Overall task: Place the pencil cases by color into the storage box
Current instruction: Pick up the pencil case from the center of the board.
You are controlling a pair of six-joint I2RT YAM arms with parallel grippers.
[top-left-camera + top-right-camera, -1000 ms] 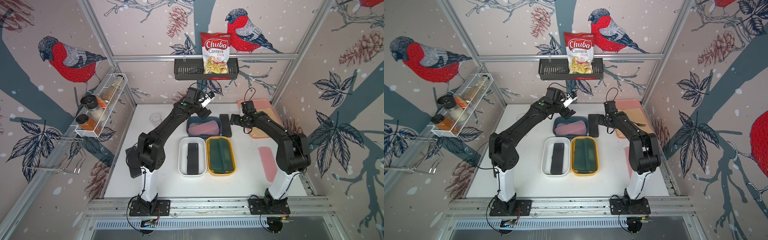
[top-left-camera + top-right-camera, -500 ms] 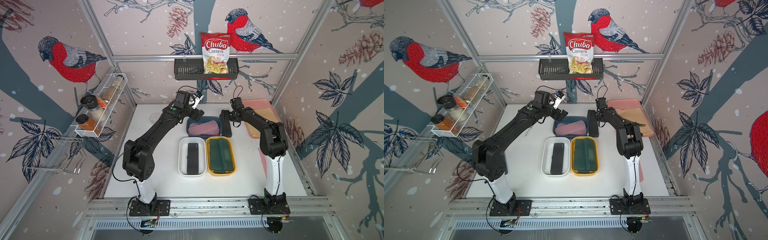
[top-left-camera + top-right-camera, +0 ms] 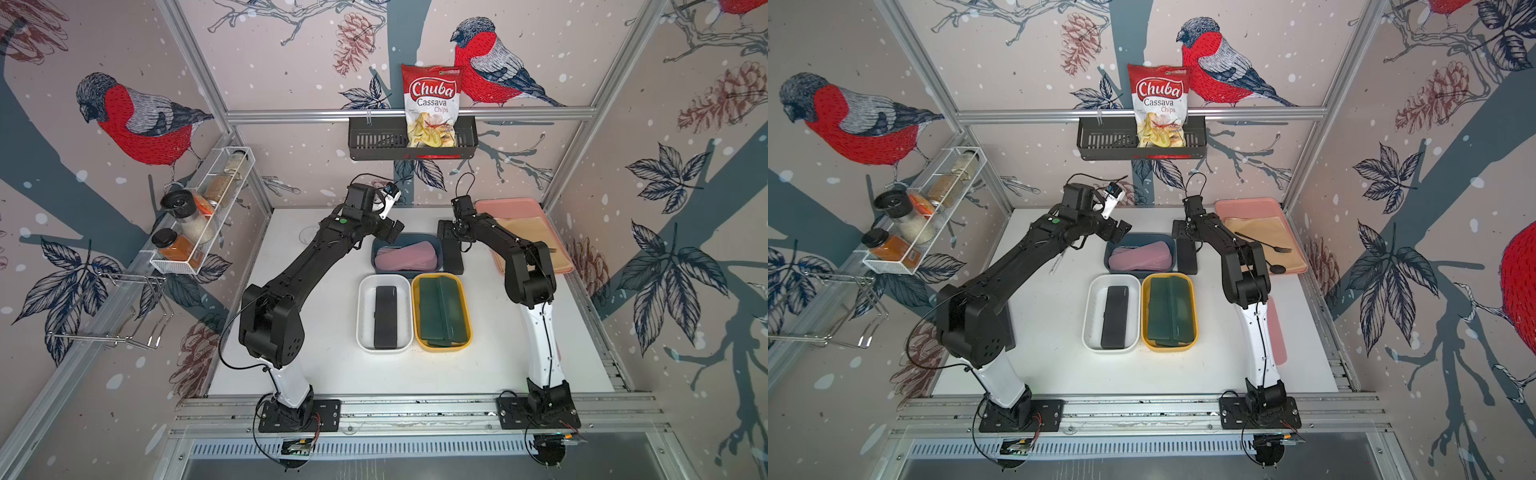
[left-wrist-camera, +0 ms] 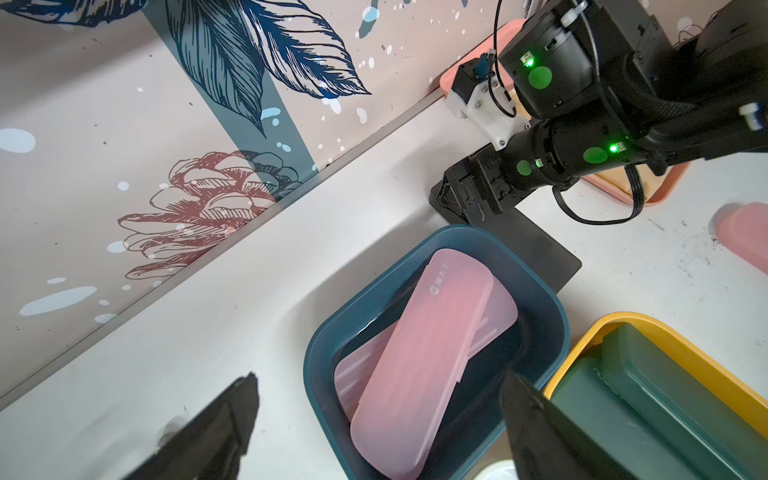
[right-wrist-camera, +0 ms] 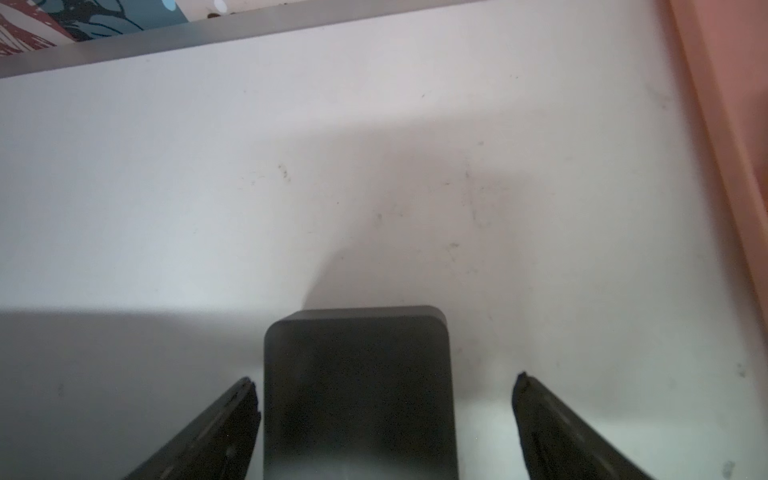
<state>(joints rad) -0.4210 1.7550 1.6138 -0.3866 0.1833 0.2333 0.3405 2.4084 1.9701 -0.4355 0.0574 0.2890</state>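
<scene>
Three tubs sit mid-table. The blue tub (image 3: 376, 255) holds pink pencil cases (image 4: 419, 353), the white tub (image 3: 365, 316) holds a black case (image 3: 385, 318), and the yellow tub (image 3: 465, 316) holds dark green cases (image 3: 440, 311). Another black case (image 3: 453, 259) lies on the table right of the blue tub. My right gripper (image 5: 384, 379) is open and straddles its far end (image 5: 357, 374), one finger close to it and the other apart. My left gripper (image 4: 379, 376) hangs open above the blue tub's far left corner. A pink case (image 3: 1277, 328) lies behind the right arm.
A large pink tray (image 3: 1246, 208) with a black fork (image 3: 1262, 243) and spoon (image 3: 1277, 268) fills the back right corner. A clear glass (image 3: 307, 235) stands at the back left. The back wall carries a black basket (image 3: 374, 141) with a chips bag (image 3: 432, 104).
My right gripper has swung left from the tray side onto the far end of the black case. My left gripper has shifted slightly left, still above the blue tub's far left corner.
</scene>
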